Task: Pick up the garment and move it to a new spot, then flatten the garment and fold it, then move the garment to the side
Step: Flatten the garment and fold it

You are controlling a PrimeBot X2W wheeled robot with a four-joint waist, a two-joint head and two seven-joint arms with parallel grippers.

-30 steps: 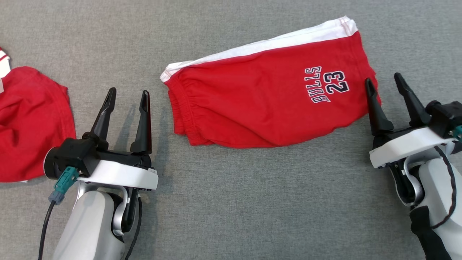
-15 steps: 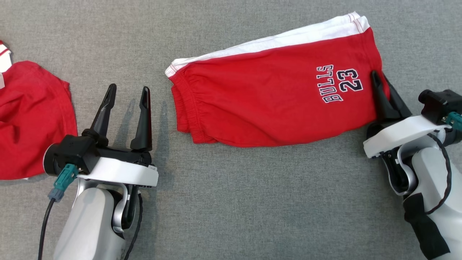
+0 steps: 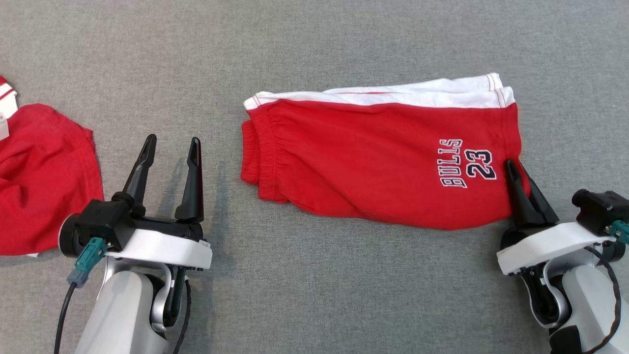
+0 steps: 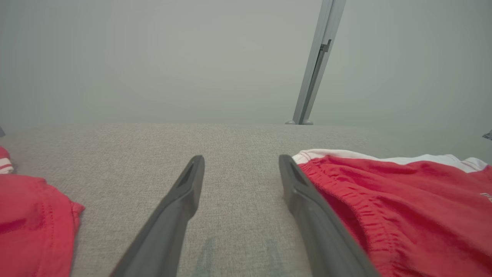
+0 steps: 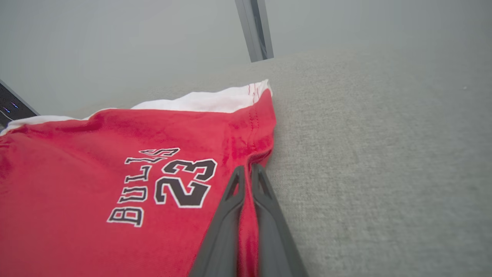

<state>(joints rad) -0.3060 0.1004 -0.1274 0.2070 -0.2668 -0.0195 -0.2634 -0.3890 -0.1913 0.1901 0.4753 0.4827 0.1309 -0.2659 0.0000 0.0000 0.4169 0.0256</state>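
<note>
Counter: a grey woven surface (image 3: 314, 295) carries everything. Bare stretches lie on every side of the shorts, so a sideways drag or lift looks unhindered.

Garment: red shorts with a white side band (image 3: 368, 167) lie flat on the middle-right of the counter. The waistband is toward the robot's left and the leg hem toward its right. They look folded already, so I judge the step in hand to be pulling them straighter.

Second red cloth: it lies at the counter's far left (image 3: 44, 187), well apart from the shorts. It is the likeliest thing in the way if the garment travels leftward.

Right end effector: it is clenched (image 3: 513, 164) on the garment's near right corner at the hem. In the right wrist view its fingers (image 5: 225, 223) are pressed together with red fabric between them. A corner pinch suits towing, though pulling one corner may disturb the fold.

Left end effector: it is released (image 3: 172, 141), fingers spread, grasping nothing. It sits over bare counter between the two cloths, just beside the waistband, apparently waiting clear.

Print: "BULLS 23" (image 3: 467, 169) sits just beside the right fingertips, uncovered.

Post: a metal upright (image 4: 315, 65) stands at the counter's far edge, well apart.
</note>
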